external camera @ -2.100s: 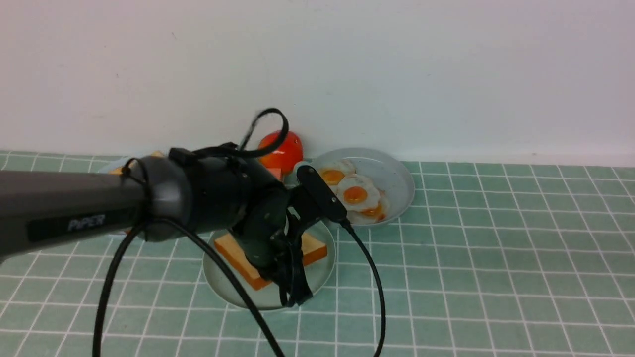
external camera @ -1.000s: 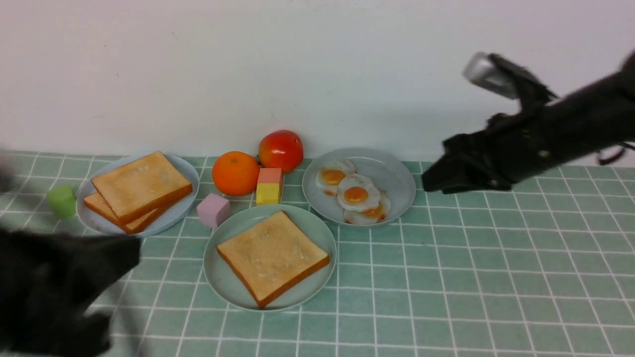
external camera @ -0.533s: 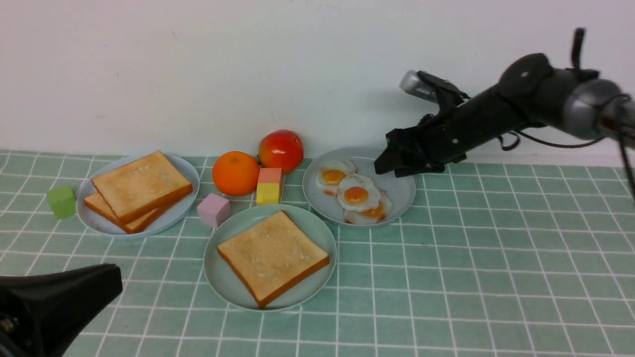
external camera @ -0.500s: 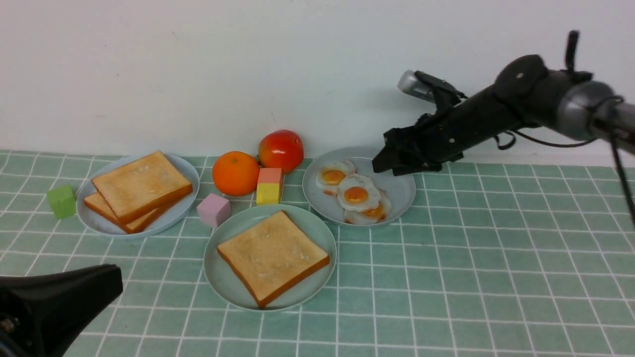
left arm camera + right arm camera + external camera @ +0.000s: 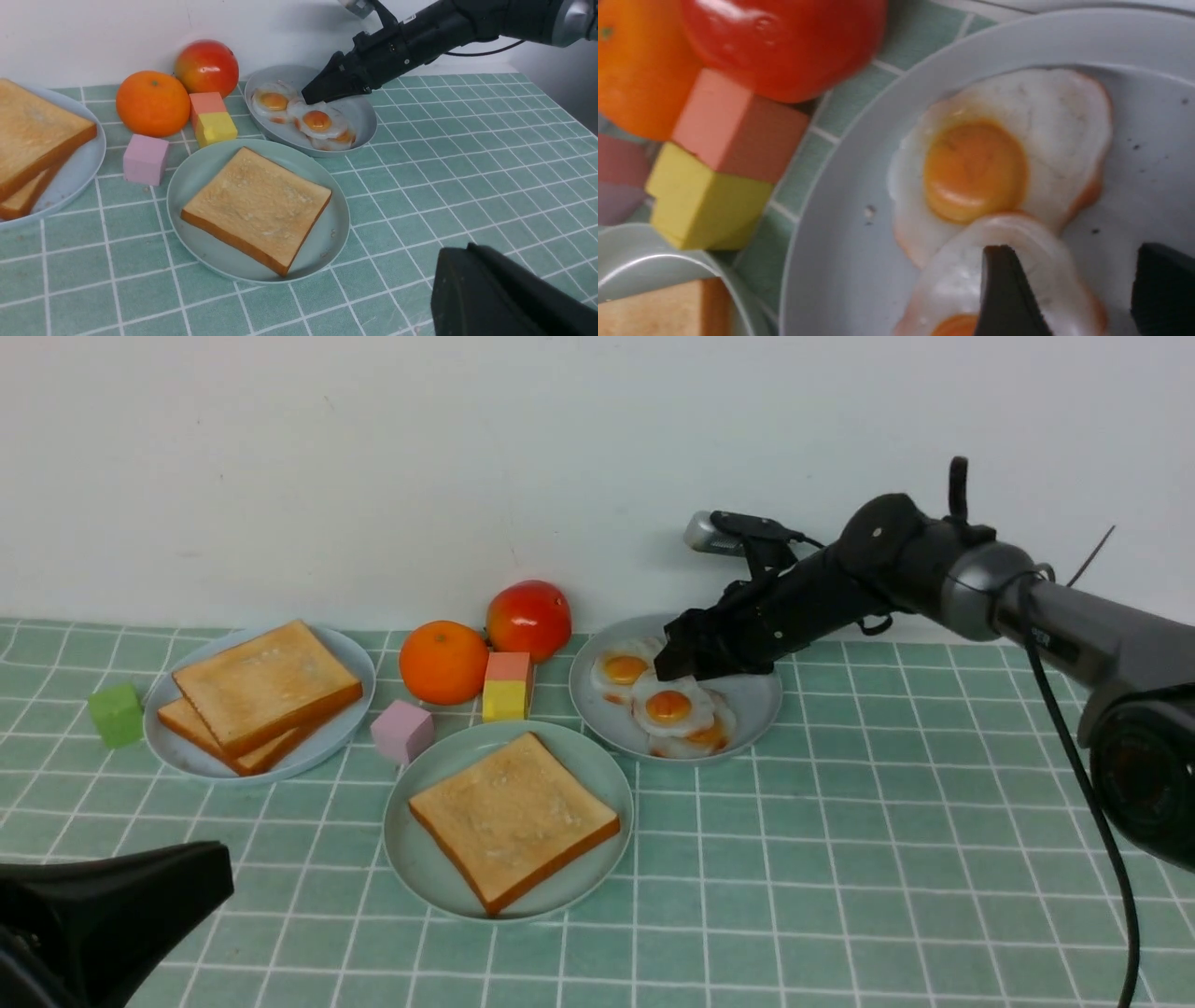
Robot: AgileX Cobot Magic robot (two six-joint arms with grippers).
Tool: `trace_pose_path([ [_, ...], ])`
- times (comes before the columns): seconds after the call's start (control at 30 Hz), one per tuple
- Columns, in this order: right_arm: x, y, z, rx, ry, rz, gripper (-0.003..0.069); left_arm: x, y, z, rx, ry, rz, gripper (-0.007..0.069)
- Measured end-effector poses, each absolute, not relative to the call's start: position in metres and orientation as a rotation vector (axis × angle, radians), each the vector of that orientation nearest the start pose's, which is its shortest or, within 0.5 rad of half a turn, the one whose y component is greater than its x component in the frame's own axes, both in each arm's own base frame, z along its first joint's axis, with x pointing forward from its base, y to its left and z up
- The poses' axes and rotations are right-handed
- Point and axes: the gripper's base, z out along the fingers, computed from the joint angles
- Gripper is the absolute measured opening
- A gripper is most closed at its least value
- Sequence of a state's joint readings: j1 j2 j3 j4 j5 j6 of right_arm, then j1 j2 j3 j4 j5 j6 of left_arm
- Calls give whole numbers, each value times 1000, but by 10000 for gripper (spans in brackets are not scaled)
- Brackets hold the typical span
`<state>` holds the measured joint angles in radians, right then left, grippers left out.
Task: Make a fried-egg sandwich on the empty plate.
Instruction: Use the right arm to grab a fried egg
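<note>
One golden toast slice (image 5: 512,819) lies flat on the mint-green plate (image 5: 415,870) at the front centre. Two more toast slices (image 5: 266,683) are stacked on the light-blue plate (image 5: 350,728) at the left. Three fried eggs overlap on the grey plate (image 5: 754,702). My right gripper (image 5: 674,665) hangs open just over the middle egg (image 5: 669,704). In its wrist view one finger (image 5: 1004,289) is over that egg's white (image 5: 952,284) and the other is over bare plate. My left gripper (image 5: 201,882) is shut and holds nothing, raised at the front left.
Between the plates sit an orange (image 5: 443,661), a red apple (image 5: 528,619), a pink cube (image 5: 401,730) and a salmon block on a yellow one (image 5: 507,686). A green cube (image 5: 116,714) lies far left. The wall stands close behind the plates.
My left arm let go of the toast on the mint-green plate and drew back to the front left. My right arm swung in from the right, came down over the eggs and opened.
</note>
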<state>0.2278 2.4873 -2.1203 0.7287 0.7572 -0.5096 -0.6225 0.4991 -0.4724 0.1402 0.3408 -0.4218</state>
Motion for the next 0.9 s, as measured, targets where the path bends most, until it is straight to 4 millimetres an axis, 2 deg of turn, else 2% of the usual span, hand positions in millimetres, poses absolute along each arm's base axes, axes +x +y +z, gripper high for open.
trace_pose_path([
  [0.23,521,164,152,-426,2428,706,378,89,-59,304,280,1871,-588,-13],
  [0.43,521,164,144,-429,2444,712,321,89,-59,304,280,1873,-587,-13],
  [0.67,521,165,145,-429,2446,725,148,89,-59,304,280,1874,-587,-13],
  [0.73,520,164,151,-431,2436,724,101,89,-59,304,280,1874,-587,-13],
  [0.87,516,165,166,-469,2432,725,92,89,-59,304,280,1875,-587,-13],
  [0.9,512,165,176,-508,2436,723,92,89,-59,303,280,1879,-585,-11],
])
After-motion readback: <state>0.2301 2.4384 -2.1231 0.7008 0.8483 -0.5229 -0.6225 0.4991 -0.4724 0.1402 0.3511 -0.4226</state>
